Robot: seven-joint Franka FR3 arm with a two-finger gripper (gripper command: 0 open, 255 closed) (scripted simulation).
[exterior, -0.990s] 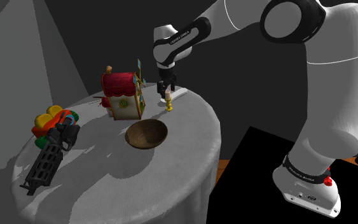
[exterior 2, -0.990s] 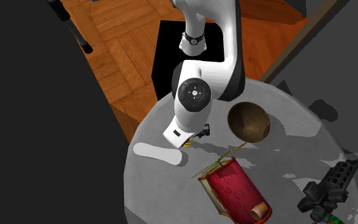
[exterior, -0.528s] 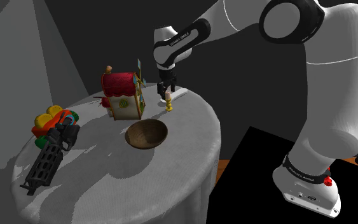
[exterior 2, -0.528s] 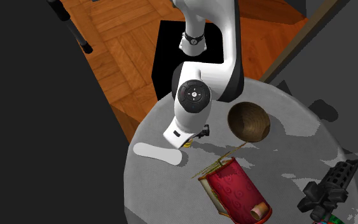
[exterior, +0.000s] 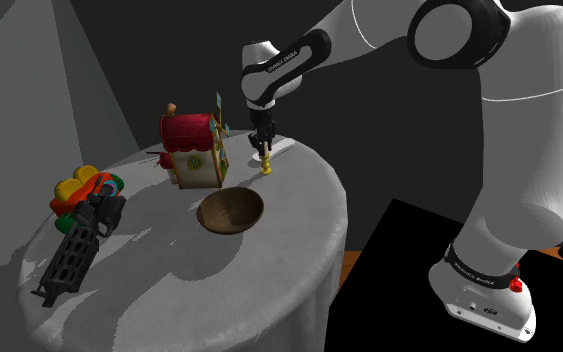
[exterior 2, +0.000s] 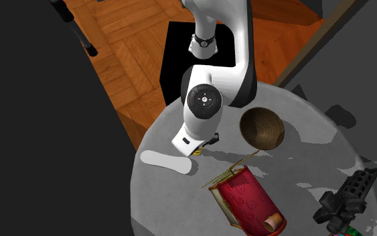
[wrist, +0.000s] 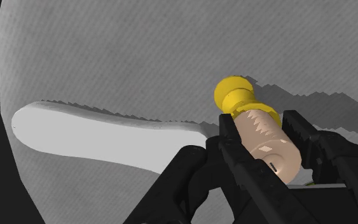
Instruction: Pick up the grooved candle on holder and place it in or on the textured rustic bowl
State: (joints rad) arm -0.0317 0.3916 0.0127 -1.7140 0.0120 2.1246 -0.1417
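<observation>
A pale candle [wrist: 268,139] on a yellow holder [wrist: 234,93] stands near the far edge of the round grey table [exterior: 269,262]. My black gripper [wrist: 264,127] comes down from above and is shut on the candle, one finger pressed on each side. In the shoulder view the gripper [exterior: 264,146] covers the candle's top and the yellow holder [exterior: 266,167] shows below it. The brown bowl [exterior: 231,211] sits empty nearer the table's middle, a short way from the candle towards the shoulder view's lower left; it is also seen from above [exterior 2: 261,128].
A toy house with a red roof [exterior: 194,150] stands close by the candle, on the shoulder view's left. A flat white oval [wrist: 101,137] lies beside the candle. A black gun-like toy [exterior: 77,247] and a colourful toy [exterior: 81,188] lie at the far left edge.
The fingers have closed from open onto the candle. The arm, the candle and the bowl stay where they were.
</observation>
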